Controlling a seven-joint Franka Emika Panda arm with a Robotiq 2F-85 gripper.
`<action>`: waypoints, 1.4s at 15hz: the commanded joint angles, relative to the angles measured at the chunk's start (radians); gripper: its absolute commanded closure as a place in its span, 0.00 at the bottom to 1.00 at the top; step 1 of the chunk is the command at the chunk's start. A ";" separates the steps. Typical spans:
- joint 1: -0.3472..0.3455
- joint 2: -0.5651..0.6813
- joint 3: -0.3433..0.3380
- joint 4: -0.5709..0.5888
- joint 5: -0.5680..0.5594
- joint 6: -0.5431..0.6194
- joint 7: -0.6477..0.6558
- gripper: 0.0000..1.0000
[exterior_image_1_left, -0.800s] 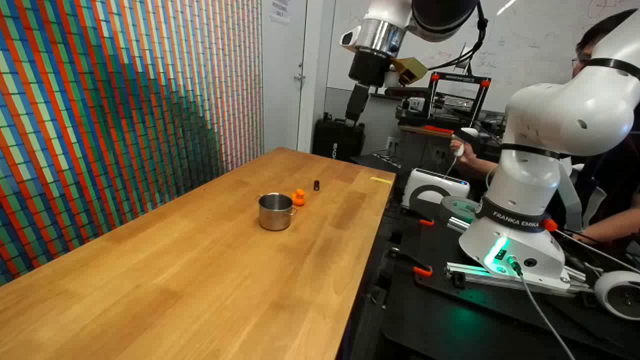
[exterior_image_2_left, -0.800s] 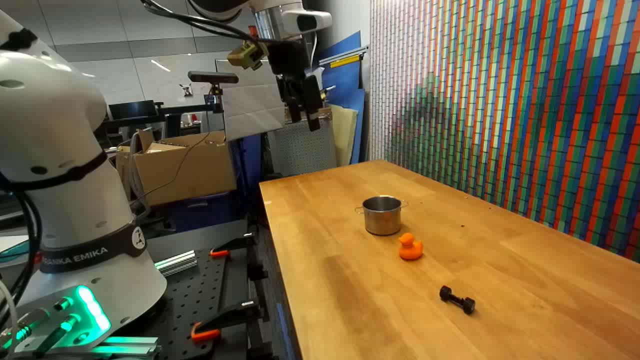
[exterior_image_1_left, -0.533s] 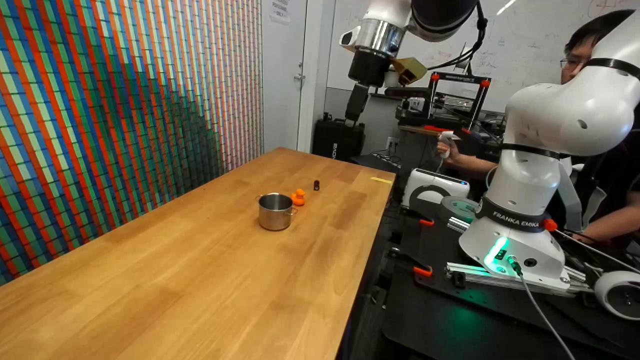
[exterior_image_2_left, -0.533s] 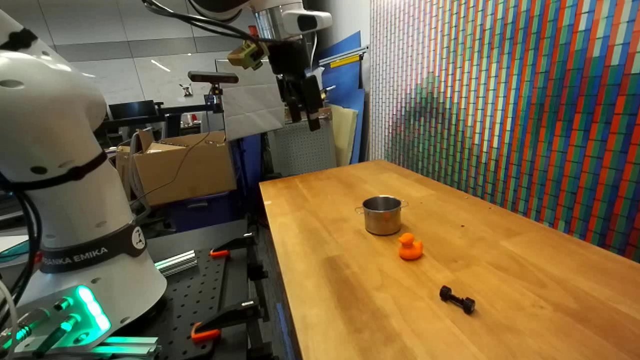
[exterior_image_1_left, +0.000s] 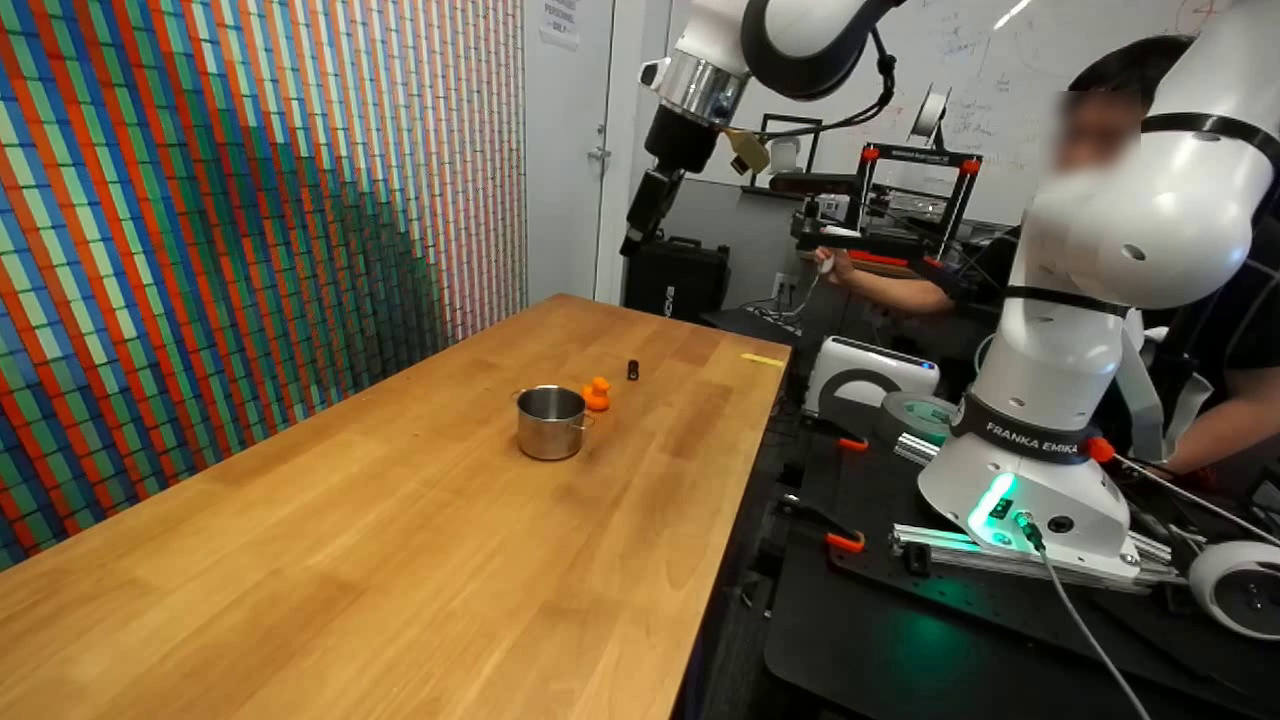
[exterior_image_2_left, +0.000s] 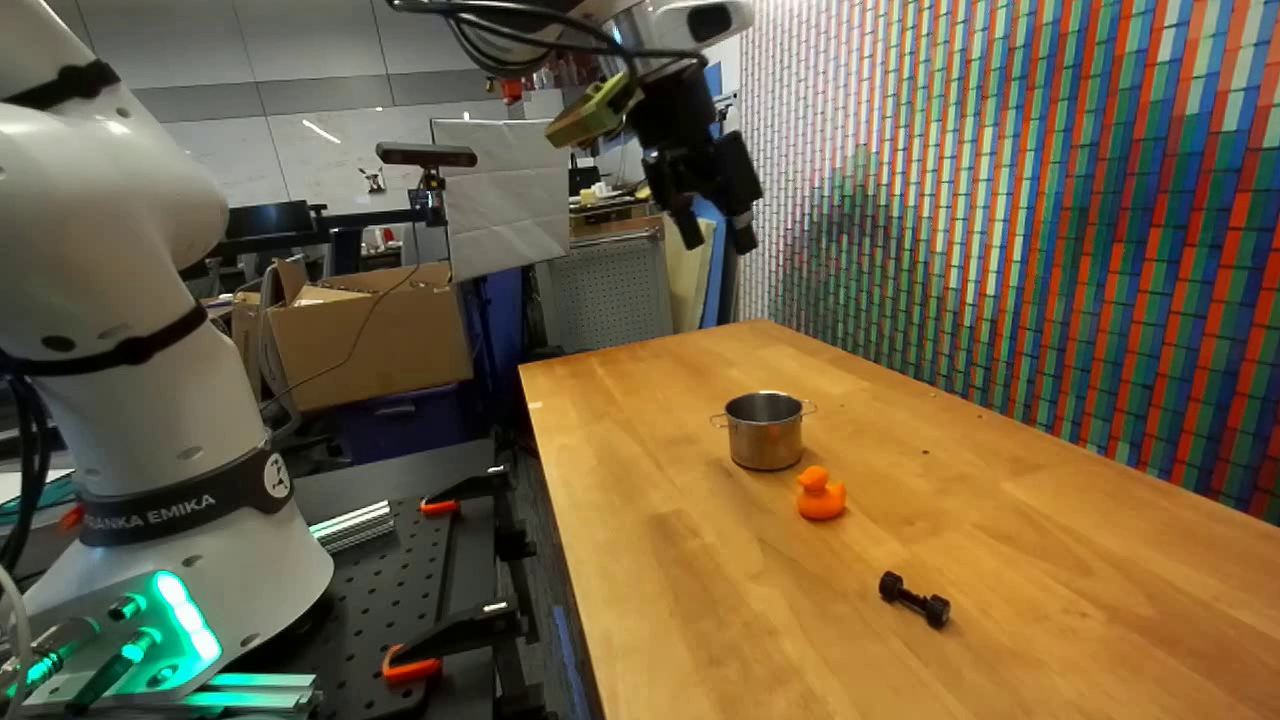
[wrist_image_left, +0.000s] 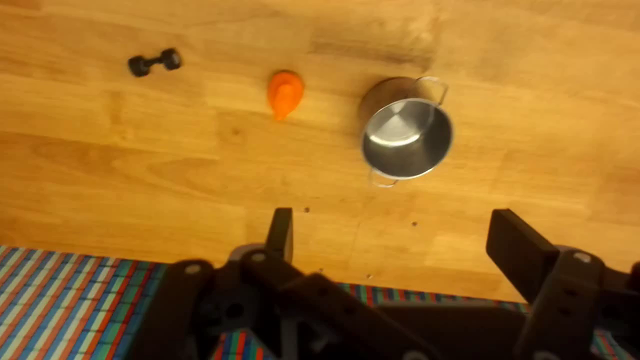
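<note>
Steel pot (exterior_image_2_left: 765, 442), well inside the table (exterior_image_2_left: 660, 600) edges.
Your gripper (wrist_image_left: 390, 235) hangs high, jaws apart, room below it.

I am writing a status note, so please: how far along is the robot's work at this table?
Done: nothing that I can see; the metal pot is empty, with the orange toy duck and black dumbbell outside it. In hand: nothing; the open gripper hangs in the air, apart from all three. Left: apparently all the handling, since each rests ungripped on the wooden table.
</note>
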 joint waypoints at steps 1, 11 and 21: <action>-0.096 0.231 -0.009 0.186 -0.114 0.090 0.043 0.00; -0.098 0.599 -0.069 0.248 -0.321 0.155 0.210 0.00; -0.009 0.818 -0.079 0.346 -0.232 0.281 0.290 0.00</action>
